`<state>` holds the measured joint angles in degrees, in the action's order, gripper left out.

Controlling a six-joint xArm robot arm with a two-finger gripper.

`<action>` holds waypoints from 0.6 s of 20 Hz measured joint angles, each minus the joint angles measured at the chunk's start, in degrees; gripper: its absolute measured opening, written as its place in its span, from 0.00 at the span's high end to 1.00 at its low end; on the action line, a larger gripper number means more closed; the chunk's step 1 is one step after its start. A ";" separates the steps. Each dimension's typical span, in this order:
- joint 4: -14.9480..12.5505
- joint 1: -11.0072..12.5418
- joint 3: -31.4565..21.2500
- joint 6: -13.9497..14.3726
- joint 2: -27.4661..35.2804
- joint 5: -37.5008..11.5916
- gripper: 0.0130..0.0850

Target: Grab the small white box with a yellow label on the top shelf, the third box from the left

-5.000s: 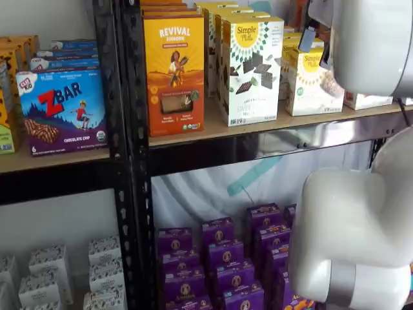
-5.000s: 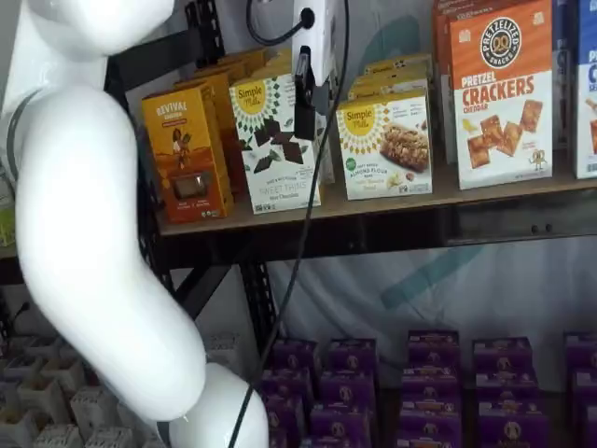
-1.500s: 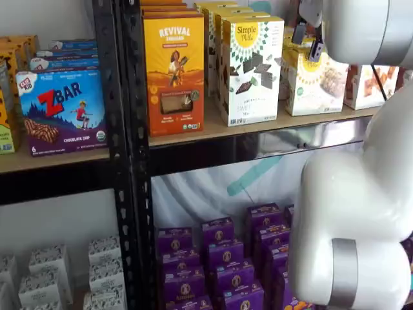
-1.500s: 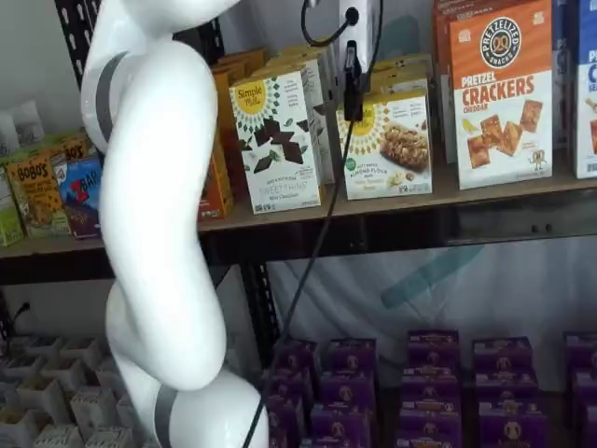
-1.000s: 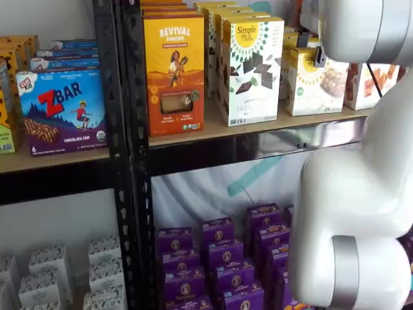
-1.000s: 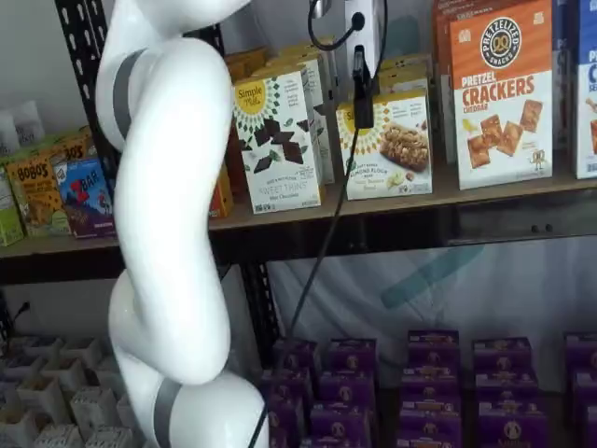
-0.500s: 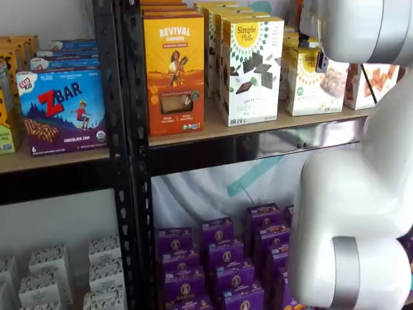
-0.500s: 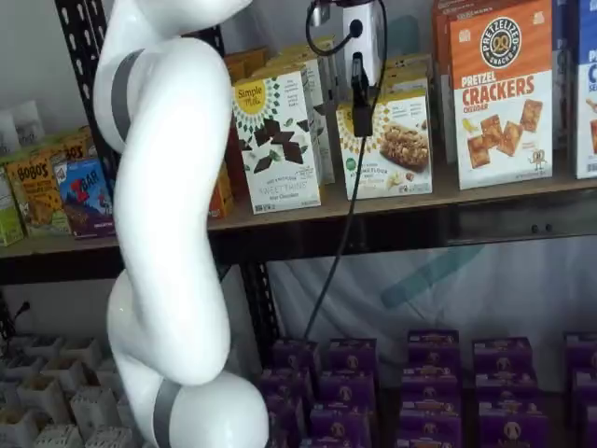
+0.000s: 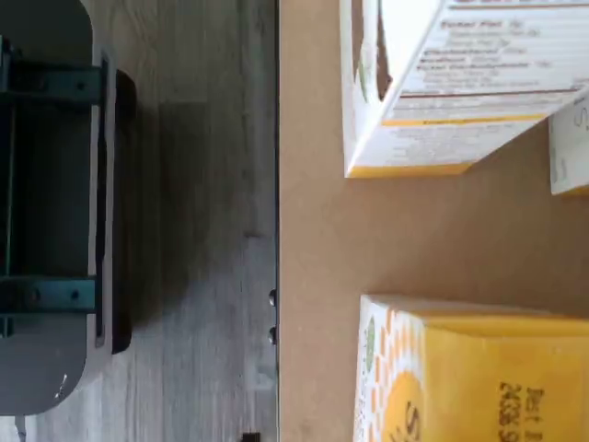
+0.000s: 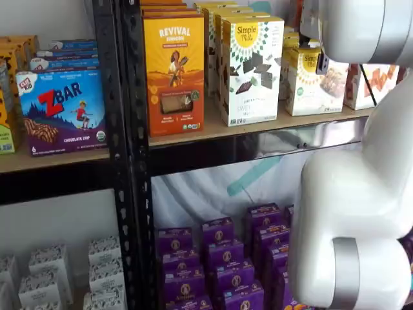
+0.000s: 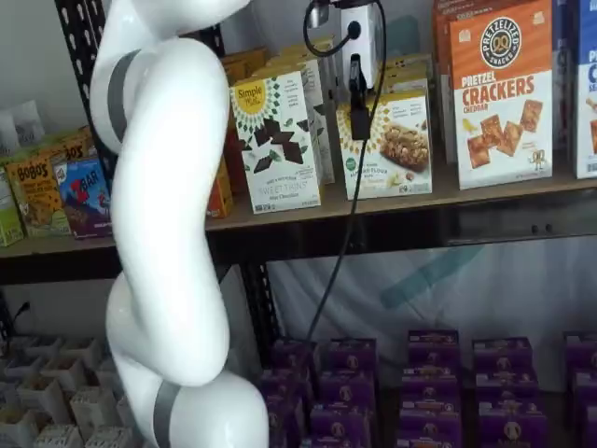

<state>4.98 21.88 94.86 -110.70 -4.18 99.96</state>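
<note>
Glossy white arm (image 11: 163, 215), grey joint bands

I see matt tan wood on the top shelf (image 9: 405, 230), a glossy dark metal rail (image 10: 258, 147), and glossy white plastic arm (image 11: 168, 233) shells.

- Orange-yellow Revival box (image 10: 173, 64) stands upright, front panel facing out.
- Tall white Simple Mills box (image 10: 251, 70) with dark chocolate squares sits just beside the Revival box, at its 3 o'clock; it also shows in the other shelf view (image 11: 276, 142).
- Orange Pretzel Crackers box (image 11: 501, 93) stands upright, well to the 3 o'clock of the tall white box.
- Blue ZBar box (image 10: 62, 111) rests on a level board, at 9 o'clock of the Revival box, past a black upright.
- Purple cartons (image 10: 217, 258) are stacked in rows below, at 6 o'clock of the tall white box.
- Small white patterned cartons (image 10: 50, 271) are clustered at 9 o'clock of the purple ones.
- Bobo's packs (image 11: 37, 187) sit on the same board as the ZBar box.
</note>
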 joint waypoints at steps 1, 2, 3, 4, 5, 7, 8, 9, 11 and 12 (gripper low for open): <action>0.09 0.07 -0.15 -0.05 -0.13 0.00 0.11; 0.19 0.17 -0.33 -0.14 -0.29 0.05 0.17; 0.24 0.22 -0.41 -0.18 -0.37 0.06 0.17; 0.29 0.29 -0.51 -0.24 -0.47 0.08 0.22; 0.30 0.32 -0.62 -0.28 -0.55 0.02 0.28; 0.41 0.43 -0.81 -0.37 -0.73 -0.12 0.33; 0.42 0.47 -0.82 -0.40 -0.75 -0.08 0.33; 0.31 0.48 -0.79 -0.41 -0.75 0.01 0.33; -0.33 0.29 -0.64 -0.36 -0.66 0.30 0.33; -0.66 0.19 -0.62 -0.32 -0.63 0.40 0.33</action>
<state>4.32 22.07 94.24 -111.03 -4.81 100.36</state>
